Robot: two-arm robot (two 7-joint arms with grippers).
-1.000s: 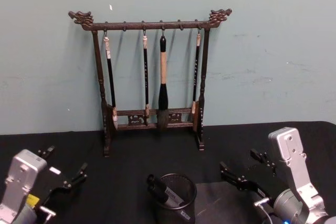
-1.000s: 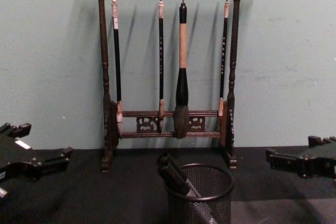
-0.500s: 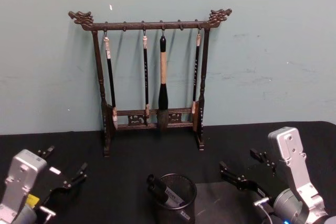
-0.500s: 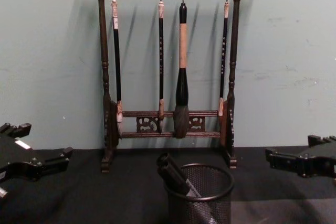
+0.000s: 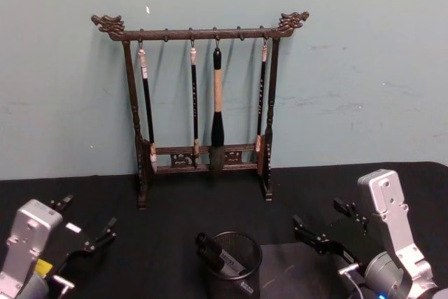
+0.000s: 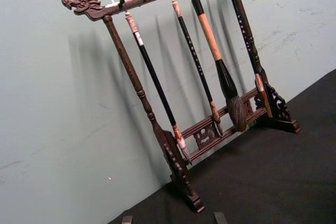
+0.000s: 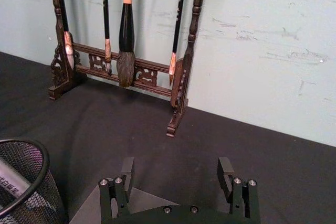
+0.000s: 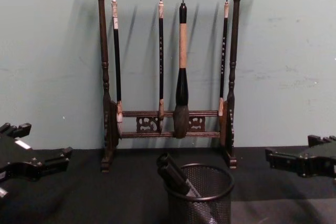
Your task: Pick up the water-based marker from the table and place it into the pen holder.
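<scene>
Black wire-mesh pen holder (image 5: 234,264) on black-clothed table (image 5: 175,222); dark brown brush rack (image 5: 203,96) against pale teal wall (image 5: 364,68).

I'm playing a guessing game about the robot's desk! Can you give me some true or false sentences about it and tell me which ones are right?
1. The marker is lying flat on the table. False: it stands leaning inside the pen holder.
2. Four brushes hang on the brush rack. True.
3. The right gripper is open and empty. True.
4. The left gripper is holding the marker. False: it is open, holds nothing and sits off to the left of the pen holder.
5. The pen holder stands behind the brush rack. False: it stands in front of it, nearer the robot, on the table.
</scene>
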